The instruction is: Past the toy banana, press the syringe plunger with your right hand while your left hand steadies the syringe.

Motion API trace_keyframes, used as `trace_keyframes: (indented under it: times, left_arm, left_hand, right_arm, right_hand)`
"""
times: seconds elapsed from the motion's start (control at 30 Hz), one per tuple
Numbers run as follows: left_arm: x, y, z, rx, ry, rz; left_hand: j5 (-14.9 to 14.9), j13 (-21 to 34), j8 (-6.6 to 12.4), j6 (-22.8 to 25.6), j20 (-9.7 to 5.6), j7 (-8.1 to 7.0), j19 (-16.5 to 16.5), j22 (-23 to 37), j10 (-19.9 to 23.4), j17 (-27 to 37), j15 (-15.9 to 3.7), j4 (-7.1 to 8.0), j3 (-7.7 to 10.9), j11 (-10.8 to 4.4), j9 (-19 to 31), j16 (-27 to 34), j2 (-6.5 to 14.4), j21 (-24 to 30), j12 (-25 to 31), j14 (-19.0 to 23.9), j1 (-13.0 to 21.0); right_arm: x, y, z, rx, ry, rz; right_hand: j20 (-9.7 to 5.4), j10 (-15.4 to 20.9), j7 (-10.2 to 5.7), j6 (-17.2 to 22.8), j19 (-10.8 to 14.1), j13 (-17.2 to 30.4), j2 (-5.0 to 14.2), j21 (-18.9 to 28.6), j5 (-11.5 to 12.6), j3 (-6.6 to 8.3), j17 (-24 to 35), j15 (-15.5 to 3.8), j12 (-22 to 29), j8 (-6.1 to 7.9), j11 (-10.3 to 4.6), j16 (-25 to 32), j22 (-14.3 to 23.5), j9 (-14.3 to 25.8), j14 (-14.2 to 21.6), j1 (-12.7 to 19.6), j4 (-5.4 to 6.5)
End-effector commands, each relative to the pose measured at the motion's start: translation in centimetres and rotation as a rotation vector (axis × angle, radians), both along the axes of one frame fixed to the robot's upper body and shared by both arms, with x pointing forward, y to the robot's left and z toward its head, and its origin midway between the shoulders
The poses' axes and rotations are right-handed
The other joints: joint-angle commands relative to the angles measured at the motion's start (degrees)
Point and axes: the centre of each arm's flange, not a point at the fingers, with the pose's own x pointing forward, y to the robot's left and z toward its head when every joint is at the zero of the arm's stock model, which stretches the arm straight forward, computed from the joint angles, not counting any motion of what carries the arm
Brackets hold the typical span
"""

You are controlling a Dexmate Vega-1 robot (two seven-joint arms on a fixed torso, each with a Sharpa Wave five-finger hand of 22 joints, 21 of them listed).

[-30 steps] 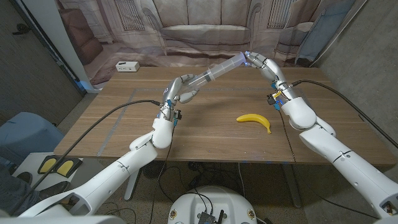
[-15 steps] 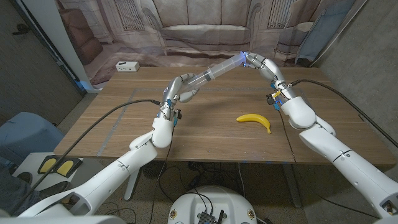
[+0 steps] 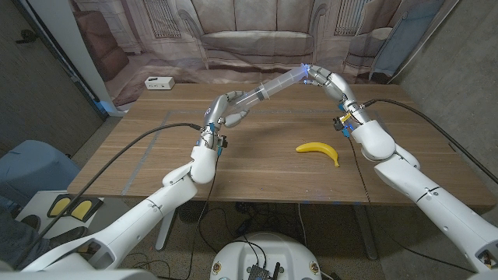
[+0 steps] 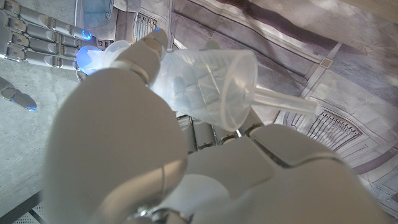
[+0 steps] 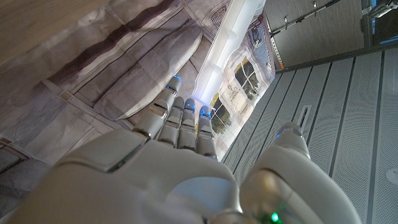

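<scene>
Pressing is underway: the left hand point(image 3: 226, 110) grips the syringe point(image 3: 268, 86) barrel aloft beyond the toy banana point(image 3: 319, 150), while the right hand point(image 3: 325, 79), fingers extended and apparently holding nothing, meets the plunger end and should push along the barrel's axis.

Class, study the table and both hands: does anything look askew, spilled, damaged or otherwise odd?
Nothing stands out. The syringe is held tilted in the air between the left hand and the right hand, as the task needs. The toy banana lies whole on the table; no spill shows.
</scene>
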Motion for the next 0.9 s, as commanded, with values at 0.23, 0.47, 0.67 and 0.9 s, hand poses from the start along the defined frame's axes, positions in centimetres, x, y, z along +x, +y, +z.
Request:
trace_keyframes:
  times: [0.23, 0.47, 0.67, 0.9]
  left_arm:
    - [0.53, -0.21, 0.13, 0.008, 0.004, -0.014]
    - [0.47, -0.25, 0.31, 0.013, -0.002, -0.014]
    - [0.38, -0.20, 0.42, 0.013, -0.008, -0.015]
    - [0.40, -0.08, 0.54, 0.016, -0.009, -0.014]
  left_hand:
    - [0.3, 0.2, 0.26, 6.9, -0.29, -2.87, 0.0, 0.1, 4.6, 0.2, -7.92, 2.43, 2.48, -3.97, 0.3, 0.4, 9.7, 0.9, 0.0, 6.7, 9.1]
    - [0.3, 0.3, 0.19, 6.9, -0.26, -2.84, -0.2, 0.0, 4.6, 0.2, -7.88, 2.45, 2.50, -4.07, 0.3, 0.4, 9.7, 1.1, -0.1, 6.7, 9.1]
    - [0.3, 0.3, 0.14, 6.9, -0.28, -2.82, -0.2, 0.0, 4.7, 0.2, -7.87, 2.46, 2.51, -4.10, 0.3, 0.4, 9.7, 1.2, -0.2, 6.7, 9.0]
    - [0.3, 0.4, 0.10, 7.0, -0.29, -2.81, -0.3, 0.0, 4.8, 0.2, -7.80, 2.44, 2.55, -4.12, 0.4, 0.4, 9.7, 1.5, -0.3, 6.8, 9.0]
  right_arm:
    - [-0.41, -0.06, -0.12, 0.014, -0.012, 0.005]
    - [-0.63, 0.04, -0.19, -0.013, -0.003, -0.011]
    - [-0.73, 0.08, -0.20, -0.031, 0.011, -0.024]
    - [-0.72, 0.42, -0.11, -0.056, 0.018, -0.028]
  right_hand:
    - [0.00, 2.0, 0.01, 1.7, 2.0, 0.3, 0.70, 0.6, 0.0, 0.61, 0.2, -0.01, 0.6, 0.66, 0.15, 0.7, 0.3, 0.3, 1.9, 0.3, -0.01]
    - [-0.01, 2.3, 0.08, 2.2, 2.4, 0.3, 0.82, 0.6, 0.0, 0.64, 0.3, 0.08, 0.6, 0.70, 0.37, 0.7, 0.3, 0.3, 2.3, 0.1, 0.09]
    - [-0.02, 2.6, 0.14, 2.6, 2.4, 0.3, 0.84, 0.5, -0.1, 0.62, 0.3, 0.12, 0.6, 0.76, 0.33, 0.7, 0.3, 0.3, 2.3, 0.1, 0.15]
    - [0.15, 3.1, 0.28, 3.1, 1.7, 0.3, 1.33, 0.0, 0.0, 0.81, 0.4, 0.36, 0.6, 0.74, 0.78, 0.2, 0.3, 0.3, 1.3, 0.0, 0.35]
